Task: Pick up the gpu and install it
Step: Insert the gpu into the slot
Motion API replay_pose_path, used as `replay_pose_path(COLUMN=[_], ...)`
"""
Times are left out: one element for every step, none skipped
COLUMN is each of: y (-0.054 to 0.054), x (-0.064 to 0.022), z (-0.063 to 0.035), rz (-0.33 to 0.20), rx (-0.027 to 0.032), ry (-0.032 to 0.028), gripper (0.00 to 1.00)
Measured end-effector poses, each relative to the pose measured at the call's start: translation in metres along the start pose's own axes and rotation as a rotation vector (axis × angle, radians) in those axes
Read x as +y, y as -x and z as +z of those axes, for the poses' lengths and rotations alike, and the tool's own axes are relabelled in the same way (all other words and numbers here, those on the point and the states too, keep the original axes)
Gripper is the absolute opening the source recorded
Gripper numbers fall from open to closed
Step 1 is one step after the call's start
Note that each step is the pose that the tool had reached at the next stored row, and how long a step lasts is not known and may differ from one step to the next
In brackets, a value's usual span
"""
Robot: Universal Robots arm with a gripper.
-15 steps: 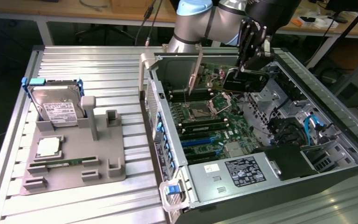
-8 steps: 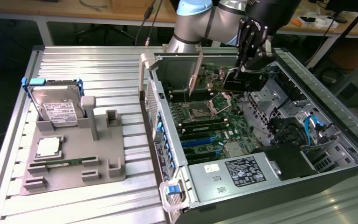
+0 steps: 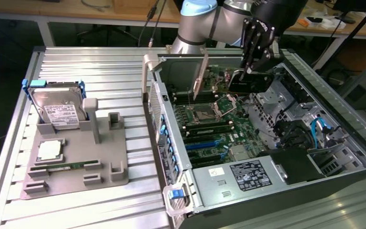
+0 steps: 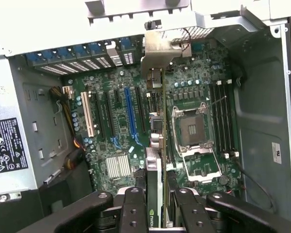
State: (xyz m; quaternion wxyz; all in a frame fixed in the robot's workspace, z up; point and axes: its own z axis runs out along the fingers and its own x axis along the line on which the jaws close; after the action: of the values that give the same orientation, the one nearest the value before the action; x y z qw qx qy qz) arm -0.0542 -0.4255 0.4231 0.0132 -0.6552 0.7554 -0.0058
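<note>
Presently the gpu [image 4: 157, 145] is gripped edge-on by the narrowed gripper [image 4: 158, 196] above the motherboard [image 4: 114, 131], beside the CPU socket [image 4: 191, 127]; insertion is in hand, and a square, careful lowering seems required.

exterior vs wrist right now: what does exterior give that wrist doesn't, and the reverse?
Exterior: the tray beside the case, carrying the hard drive, CPU and memory stick; also the arm.
Wrist: the fingers clamped on either side of the gpu's edge, the white slot, the wall sticker.
Both: the case, the CPU socket, and the gpu held on edge over the board.
</note>
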Motion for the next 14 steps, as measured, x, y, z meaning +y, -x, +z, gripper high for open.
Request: replay_pose_path(y=[0.0,0.0,0.0,0.0,0.0,0.0,0.0,0.0,0.0,0.0,0.0,0.0,0.0,0.0], x=[0.0,0.0,0.0,0.0,0.0,0.0,0.0,0.0,0.0,0.0,0.0,0.0,0.0,0.0], z=[0.0,0.0,0.0,0.0,0.0,0.0,0.0,0.0,0.0,0.0,0.0,0.0,0.0,0.0], rz=[-0.006,-0.013,-0.019,-0.025,-0.032,-0.037,-0.042,-0.047,-0.053,-0.058,-0.063,-0.068,-0.072,-0.077], rx=[-0.0001,-0.0002,-0.0004,-0.0006,-0.0008,-0.0009,-0.0011,-0.0012,-0.0013,-0.0015,-0.0016,-0.0017,-0.0019,-0.002], ry=[0.0001,0.0002,0.0003,0.0003,0.0004,0.0005,0.0005,0.0006,0.0007,0.0007,0.0008,0.0009,0.0009,0.001], gripper=[0.27,0.27,0.27,0.27,0.27,0.27,0.27,0.27,0.27,0.27,0.27,0.27,0.27,0.27])
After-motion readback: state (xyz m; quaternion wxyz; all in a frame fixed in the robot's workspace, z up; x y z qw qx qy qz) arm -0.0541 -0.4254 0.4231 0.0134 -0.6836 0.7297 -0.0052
